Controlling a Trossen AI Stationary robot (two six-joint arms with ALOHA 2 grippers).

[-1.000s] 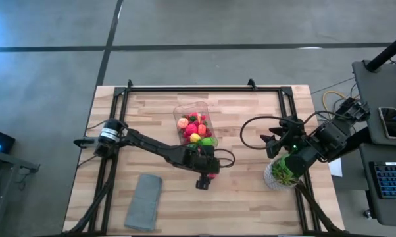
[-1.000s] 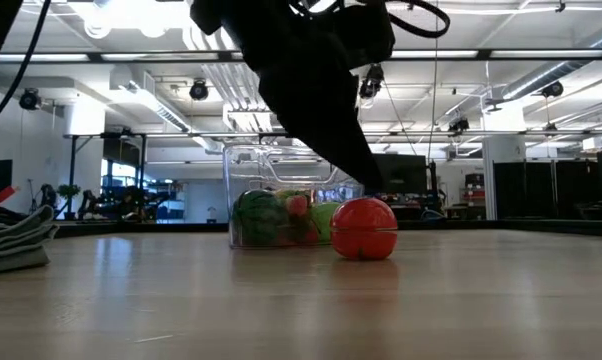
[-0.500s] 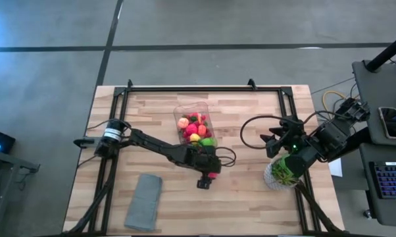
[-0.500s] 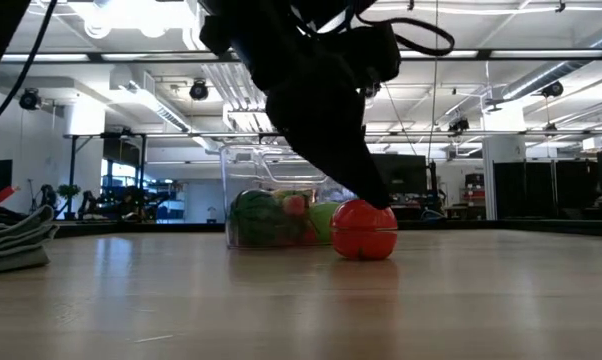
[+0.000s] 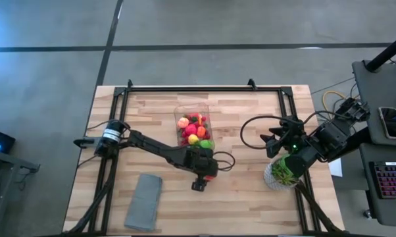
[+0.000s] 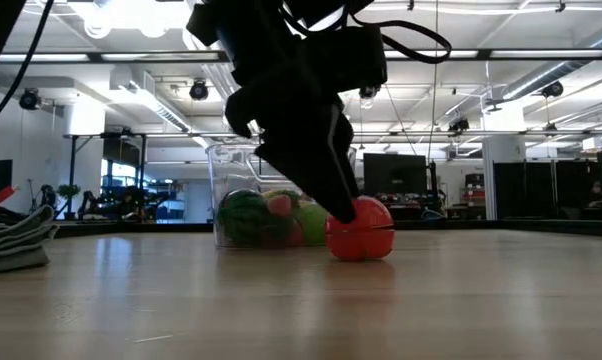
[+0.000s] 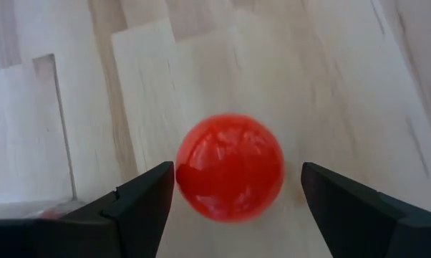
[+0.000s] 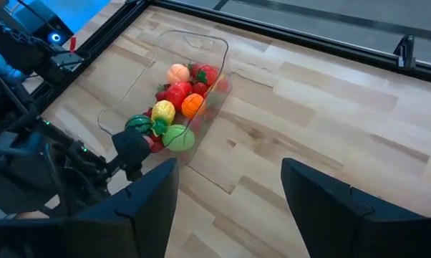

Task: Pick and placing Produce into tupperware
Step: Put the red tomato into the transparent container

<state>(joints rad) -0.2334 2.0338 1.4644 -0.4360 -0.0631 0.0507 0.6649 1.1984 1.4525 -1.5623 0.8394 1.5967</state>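
One clear tupperware [image 5: 193,125] stands on the table, and it holds a heap of toy produce [image 8: 174,107]: in the right wrist view roughly eight pieces can be counted, among them a peach-coloured one, two or three red ones, an orange one, a yellow one, a dark green striped one and a light green one, though the pile hides some. One further piece, a red ball-shaped fruit [image 7: 230,167], lies loose on the boards just outside the container's near end.

Two arms are in view. The left gripper [image 7: 230,188] hangs low over that red fruit with its two fingers [image 7: 140,208] spread apart, one on each side of the ball; nothing is clamped, and the fruit rests on the wood between them. In the low view a finger tip reaches down to the fruit's top edge, but whether it touches cannot be told. The tupperware sits just behind this pincer. The right gripper [image 8: 228,204] waits well off to the side with its fingers also apart and empty, the tupperware lying well ahead of it.

One grey folded cloth [image 5: 143,201] lies to the left of the left pincer, and one green plant in a white pot [image 5: 281,172] stands under the right arm.

The table [image 5: 250,118] is pale butcher-block wood framed by black rails. Beyond it the low view shows a large hall with ceiling pipes, lights and dark screens, on a grey concrete floor
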